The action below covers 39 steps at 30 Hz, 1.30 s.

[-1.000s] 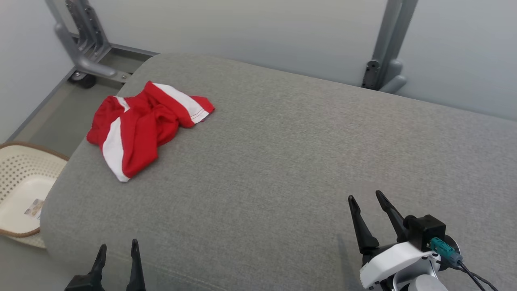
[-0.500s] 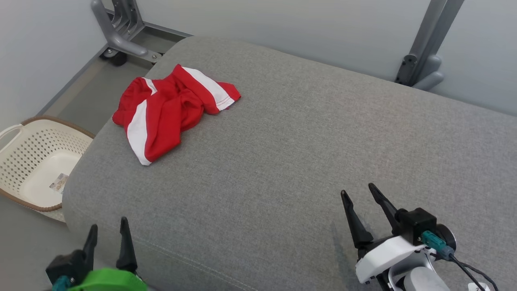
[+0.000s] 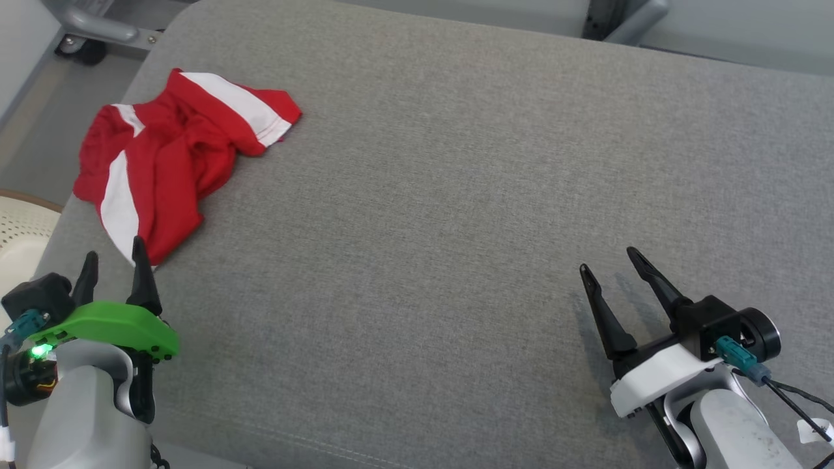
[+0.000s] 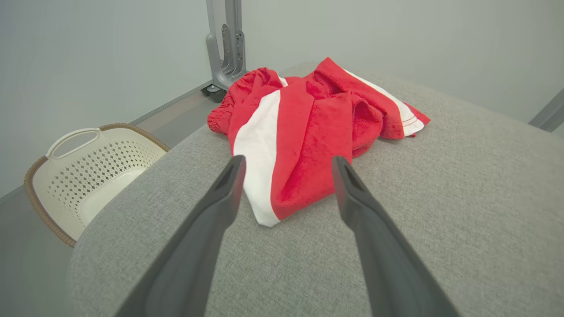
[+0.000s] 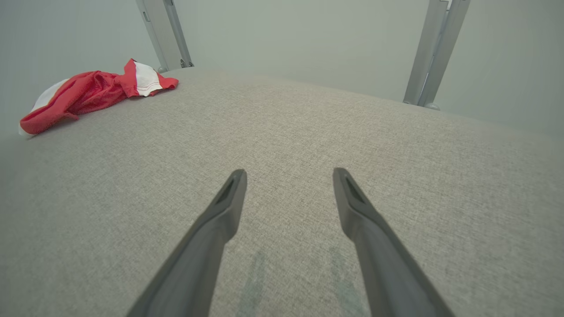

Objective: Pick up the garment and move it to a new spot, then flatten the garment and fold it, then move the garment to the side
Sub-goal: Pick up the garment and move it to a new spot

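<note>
At lower left of head view, find left gripper (image 3: 114, 247): green-capped wrist on pale forearm, fingers pointing up-view, spread, nothing between. Tips at near end of garment (image 3: 176, 150); touch or no touch cannot be told here. At lower right, find right gripper (image 3: 607, 259): white-capped wrist w/ teal connector (image 3: 733, 352), fingers spread, empty, well apart from garment. Under both: broad grey fabric cushion (image 3: 423, 195) w/ rounded corners. Garment = red w/ white stripes, crumpled, at far-left corner of cushion. Past left edge: cream basket (image 3: 16, 228), partly cut off by frame. At top left: grey frame foot (image 3: 98, 26) w/ caster.

In left wrist view, see left gripper (image 4: 287, 159) w/ fingers spread wide, framing near end of garment (image 4: 308, 127) from above cushion (image 4: 440, 198); no contact visible. Garment bunched, one white stripe running toward cam. To left, lower than cushion: perforated basket (image 4: 88, 163) w/ brown rim & handle, apart from garment. Behind: plain pale wall (image 4: 88, 57), frame foot (image 4: 224, 44).

In right wrist view, see right gripper (image 5: 289, 171) w/ fingers spread, empty, low over bare cushion (image 5: 308, 132), two faint finger shadows beneath. Garment (image 5: 83, 94) at far left, well apart. Behind: pale wall (image 5: 286, 35), grey posts (image 5: 434, 48), one per side.
</note>
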Available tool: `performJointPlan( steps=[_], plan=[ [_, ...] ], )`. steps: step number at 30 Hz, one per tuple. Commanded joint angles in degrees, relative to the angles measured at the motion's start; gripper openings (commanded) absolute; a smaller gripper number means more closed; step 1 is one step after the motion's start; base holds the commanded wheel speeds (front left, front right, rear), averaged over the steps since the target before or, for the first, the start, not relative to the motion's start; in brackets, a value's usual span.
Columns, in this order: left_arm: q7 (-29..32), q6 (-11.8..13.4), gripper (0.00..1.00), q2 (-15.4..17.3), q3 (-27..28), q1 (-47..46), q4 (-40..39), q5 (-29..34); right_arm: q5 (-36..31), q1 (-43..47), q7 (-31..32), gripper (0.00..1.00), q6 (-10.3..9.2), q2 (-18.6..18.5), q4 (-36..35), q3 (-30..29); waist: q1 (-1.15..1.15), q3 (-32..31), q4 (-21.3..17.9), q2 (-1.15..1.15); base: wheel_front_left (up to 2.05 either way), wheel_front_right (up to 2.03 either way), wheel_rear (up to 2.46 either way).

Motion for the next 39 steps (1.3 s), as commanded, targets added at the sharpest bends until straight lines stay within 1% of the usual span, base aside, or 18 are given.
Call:
performJointPlan(
  steps=[1, 4, 7, 12, 14, 15, 16, 17, 19, 24, 26, 30, 32, 35, 39],
  plan=[
    [0.02, -0.12, 1.0, 0.77, -0.31, -2.15, 3.6, -1.45, -0.15, -0.89, -0.14, 1.0, -0.09, -0.66, -0.68, 0.03, 0.0, 5.05, -5.14, 0.4, 0.0, 0.0, 0.0],
    [0.01, -0.13, 1.0, 1.15, -0.7, -4.53, 8.35, -2.91, 0.23, -1.36, -0.14, 1.0, -0.09, -1.43, -1.26, -0.1, 0.0, 6.0, -6.17, 0.4, 0.0, 0.0, 0.0],
    [0.01, -0.13, 1.0, 1.72, 0.24, -5.7, 11.05, -3.62, 0.37, -1.52, -0.14, 1.0, -0.09, -1.79, -1.58, -0.08, 0.0, 6.8, -6.9, 0.4, 0.0, 0.0, 0.0],
    [0.01, 2.32, 1.0, 1.81, 1.82, -6.55, 11.2, -1.73, 0.42, -1.71, -0.14, 1.0, -0.09, -2.06, -1.87, -0.36, 0.0, 7.65, -7.55, 0.4, 0.0, 0.0, 0.0],
    [0.01, 2.63, 1.0, 1.55, 2.11, -6.54, 11.37, -0.96, 0.49, -1.87, -0.14, 1.0, -0.09, -2.0, -1.7, -0.57, 0.0, 7.9, -7.68, 0.4, 0.0, 0.0, 0.0],
    [0.01, 2.89, 0.88, 1.48, 2.46, -6.71, 11.6, -0.78, 0.54, -1.98, -0.14, 1.0, -0.09, -1.9, -1.58, -0.61, 0.0, 8.02, -7.76, 0.4, 0.0, 0.0, 0.0],
    [0.01, 3.09, 0.44, 1.48, 2.61, -6.97, 11.91, -0.52, 0.56, -2.09, -0.14, 1.0, -0.09, -1.82, -1.43, -0.65, 0.0, 8.1, -7.84, 0.4, 0.0, 0.0, 0.0],
    [0.01, 3.45, 0.0, 1.27, 3.04, -7.58, 13.97, -0.75, 0.66, -2.29, -0.14, 1.0, -0.09, -1.72, -1.22, -0.6, 0.0, 8.16, -8.03, 0.4, 0.0, 0.0, 0.0],
    [0.01, 3.5, 0.0, 2.2, 3.05, -8.86, 13.19, 0.16, 0.8, -2.39, -0.13, 1.0, -0.09, -1.67, -0.98, -0.86, 0.0, 8.25, -8.12, 0.4, 0.0, 0.0, 0.0],
    [0.01, 3.38, 0.0, 2.52, 3.42, -8.51, 13.64, 0.95, 1.21, -2.55, -0.14, 1.0, -0.09, -1.64, -0.64, -1.24, 0.0, 8.38, -8.41, 0.4, 0.0, 0.0, 0.0],
    [0.01, 2.69, 0.0, 2.69, 3.32, -8.53, 12.62, 1.44, 1.4, -2.62, -0.14, 1.0, -0.09, -1.33, -0.47, -1.41, 0.0, 8.18, -8.76, 0.4, 0.0, 0.0, 0.0],
    [0.01, 1.05, 0.0, 1.8, 2.18, -7.66, 8.81, 2.85, 1.84, -3.04, -0.14, 1.0, -0.09, 0.11, 0.02, -1.43, 0.0, 6.62, -9.9, 0.4, 0.0, 0.0, 0.0],
    [0.01, 0.39, 0.0, 0.59, 0.63, -6.95, 6.68, 3.35, 2.22, -2.99, -0.14, 1.0, -0.09, 1.19, 0.46, -1.32, 0.0, 5.32, -10.71, 0.4, 0.0, 0.0, 0.0],
    [0.01, -0.06, 0.0, -1.61, -3.25, -6.39, 2.82, 3.56, 2.88, -2.47, -0.13, 1.0, -0.09, 2.81, 1.19, -1.27, 0.0, 3.36, -12.2, 0.4, 0.0, 0.0, 0.0],
    [0.0, -0.12, 0.0, -4.39, -13.08, -4.75, -0.81, 0.43, 3.42, -2.0, -0.14, 1.0, -0.09, 4.68, 1.87, -1.23, 0.0, 1.26, -15.04, 0.4, 0.0, 0.0, 0.0]
  ],
)
